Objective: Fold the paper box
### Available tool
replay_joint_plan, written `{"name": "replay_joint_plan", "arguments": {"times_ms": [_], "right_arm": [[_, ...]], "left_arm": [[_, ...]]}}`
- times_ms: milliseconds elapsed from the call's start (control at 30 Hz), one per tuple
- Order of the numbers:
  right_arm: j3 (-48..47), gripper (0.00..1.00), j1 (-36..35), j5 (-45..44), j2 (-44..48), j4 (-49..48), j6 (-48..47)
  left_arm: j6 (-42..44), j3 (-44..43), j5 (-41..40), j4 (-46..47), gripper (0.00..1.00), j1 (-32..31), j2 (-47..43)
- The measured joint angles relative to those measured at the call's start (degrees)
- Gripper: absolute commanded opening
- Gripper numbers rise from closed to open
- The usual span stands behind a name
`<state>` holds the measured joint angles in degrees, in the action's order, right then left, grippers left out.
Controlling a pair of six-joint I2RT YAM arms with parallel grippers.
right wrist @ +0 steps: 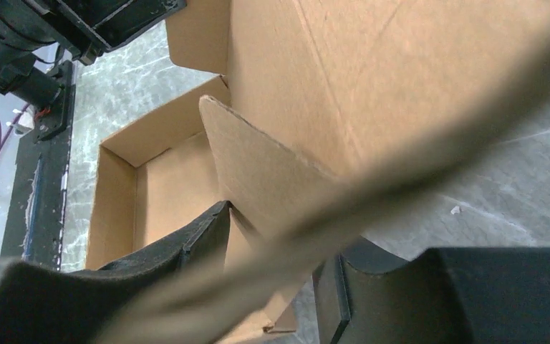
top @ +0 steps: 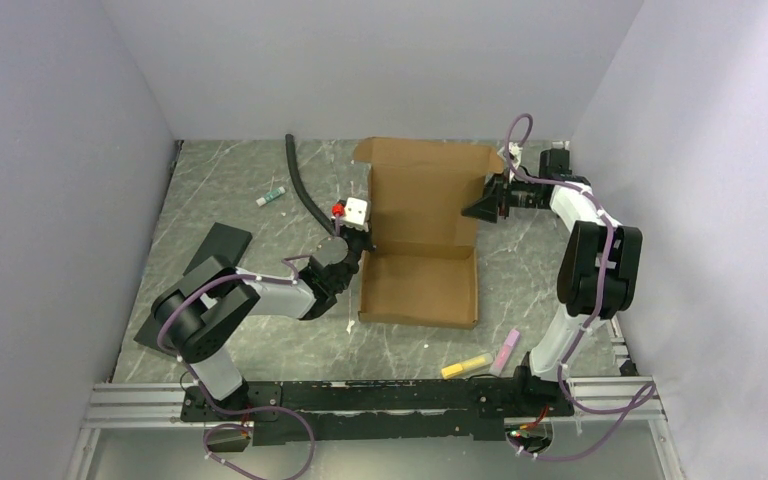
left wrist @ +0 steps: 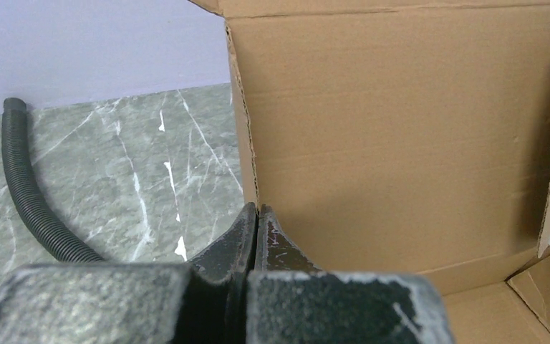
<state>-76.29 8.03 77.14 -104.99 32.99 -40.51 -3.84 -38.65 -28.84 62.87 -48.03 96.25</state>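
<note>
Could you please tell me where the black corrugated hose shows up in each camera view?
Top external: black hose upper centre, left of the paper box.
Left wrist: black hose at the left edge, curving downward.
Right wrist: not in view.
Shared landmark: the paper box, in all three.

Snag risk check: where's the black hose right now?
Top view: the black hose lies just left of the paper box, curving from near the back wall toward the left gripper.
</note>
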Motion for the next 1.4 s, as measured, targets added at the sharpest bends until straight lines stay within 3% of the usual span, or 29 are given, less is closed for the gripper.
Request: {"name": "replay_joint_plan", "arguments": {"times_ms": [100,200,267,533,633,767,1100,1200,1400], "right_arm": [[-0.04,0.36,-0.28,0.39,0.0,0.94,-0.68],[-0.11,0.18,-0.52,1.14,0.0,2.82,-2.08],[-0.52,0.0,-0.59,1.51,0.0,4.98,-3.39],[-8.94,0.0,-0.7,2.32,-2.91,25.75,-20.96],[-12.28,0.0,-0.57,2.91,-5.38,35.21,-30.45],[-14.53,0.0,0.04,3.78,-8.04,44.81,-40.65],[-13.9,0.0,0.02,2.8,-8.13,47.06,-44.13],[-12.17,0.0,0.04,2.86,-7.23,45.24,-43.01],[-11.04,0.0,0.02,1.75,-4.85,43.56,-42.45]], "left_arm": [[0.0,0.02,0.98,0.33,0.0,0.0,0.02],[0.0,0.02,1.22,0.35,0.0,0.0,0.02],[0.02,0.02,1.2,0.35,0.0,0.02,0.02],[-0.09,0.02,1.42,1.14,0.0,0.02,0.13],[-0.31,0.02,1.84,1.11,0.07,0.02,0.13],[-1.18,0.31,3.37,1.05,0.25,0.02,0.11],[-9.55,4.63,18.53,-0.22,0.71,4.0,-5.2],[-14.16,7.28,26.23,0.17,0.78,9.01,-8.41],[-18.67,12.7,39.5,-3.21,0.81,21.75,-19.45]]}}
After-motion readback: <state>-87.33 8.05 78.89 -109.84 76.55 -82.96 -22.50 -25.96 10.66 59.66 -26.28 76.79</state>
